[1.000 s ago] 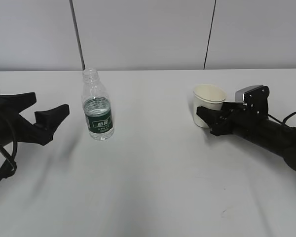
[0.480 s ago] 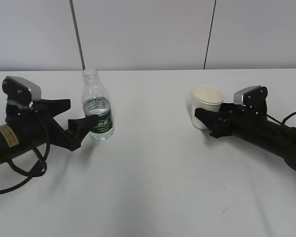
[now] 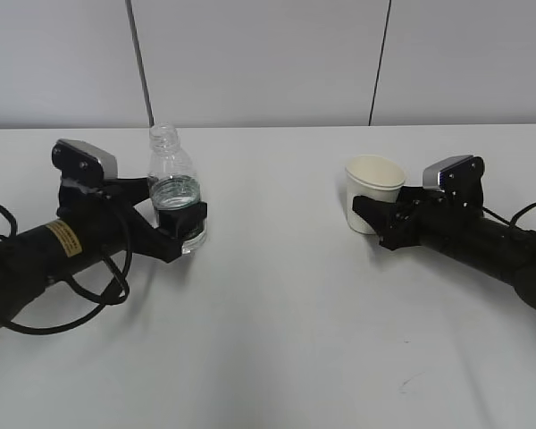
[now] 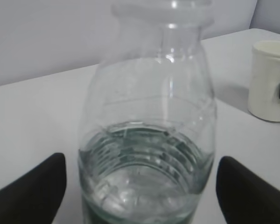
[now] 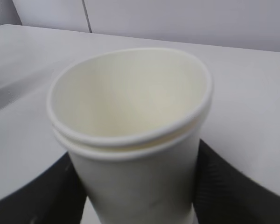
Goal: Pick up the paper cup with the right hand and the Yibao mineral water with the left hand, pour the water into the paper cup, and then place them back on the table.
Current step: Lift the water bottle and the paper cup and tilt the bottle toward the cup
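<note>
Yibao mineral water [image 3: 176, 200] upright on the table [image 3: 277, 295], left of centre, standing between the spread fingers of the left hand [image 3: 180, 222], gaps visible either side in the wrist view. Paper cup [image 3: 373, 191] upright on the right, clasped between the fingers of the right hand [image 3: 373, 217]

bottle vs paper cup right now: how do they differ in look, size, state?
The Yibao mineral water is clear plastic with a dark green label; the paper cup is opaque cream-white. The bottle stands taller than the cup. The bottle holds water partway up; the cup looks empty in the right wrist view. The bottle narrows to a threaded neck; the cup opens wide at a rolled rim. Both stand upright on the table, each between an arm's fingers.
</note>
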